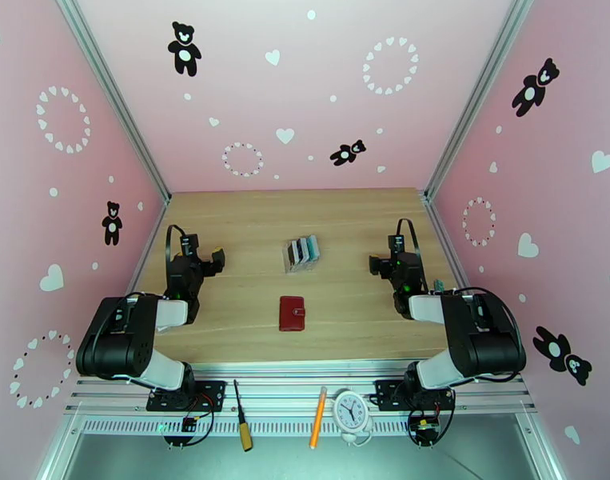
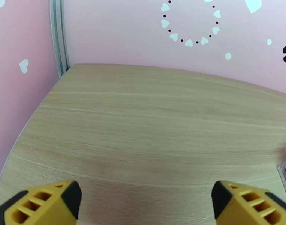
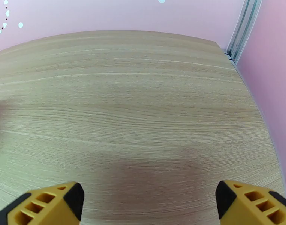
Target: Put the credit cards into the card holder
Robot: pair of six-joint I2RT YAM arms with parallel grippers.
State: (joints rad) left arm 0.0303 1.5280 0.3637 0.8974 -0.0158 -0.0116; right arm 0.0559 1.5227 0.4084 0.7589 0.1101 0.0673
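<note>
**A:** Where's the card holder (image 1: pixel 292 313)?

**B:** Flat on the tabletop (image 1: pixel 352 218), mid-width, toward the near edge. It looks closed. The credit cards (image 1: pixel 305 248) stand on edge in a clear rack (image 1: pixel 290 267) just behind it, near the tabletop centre.

**A:** Grippers?

**B:** Left gripper (image 2: pixel 145 195) is spread wide and empty over bare wood toward the left edge. Right gripper (image 3: pixel 150 197) is the same toward the right edge. Both are well apart from the cards and the holder.

**A:** Plan?

**B:** My read is that nothing has started. Open the holder first: one arm pins the back while the other lifts the flap. Keep it pinned, since it may fold shut again. Then pinch one card by its top edge and pull it straight up, because the rack looks light and could tip or drag. Feed each card into a pocket at a shallow angle.
</note>
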